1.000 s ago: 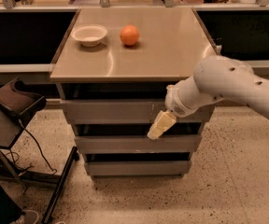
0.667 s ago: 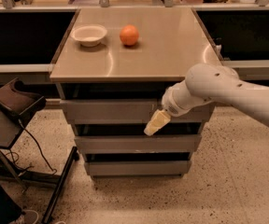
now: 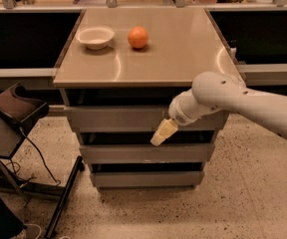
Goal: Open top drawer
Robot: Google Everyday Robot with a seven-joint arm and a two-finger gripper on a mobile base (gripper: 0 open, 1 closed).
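Observation:
The top drawer (image 3: 118,118) is the uppermost grey front under the counter top, with two narrower grey fronts below it. It stands out a little from the cabinet. My white arm comes in from the right. My gripper (image 3: 163,132) hangs with its pale tip pointing down-left, in front of the top drawer's lower edge at its right-of-middle part. I cannot see whether it touches the drawer.
On the counter top (image 3: 183,49) stand a white bowl (image 3: 95,36) and an orange (image 3: 138,37). A dark chair-like stand (image 3: 14,113) with cables is on the floor at left. Speckled floor lies in front and to the right.
My gripper and forearm have moved a little to the left along the drawer front. The drawers look unchanged.

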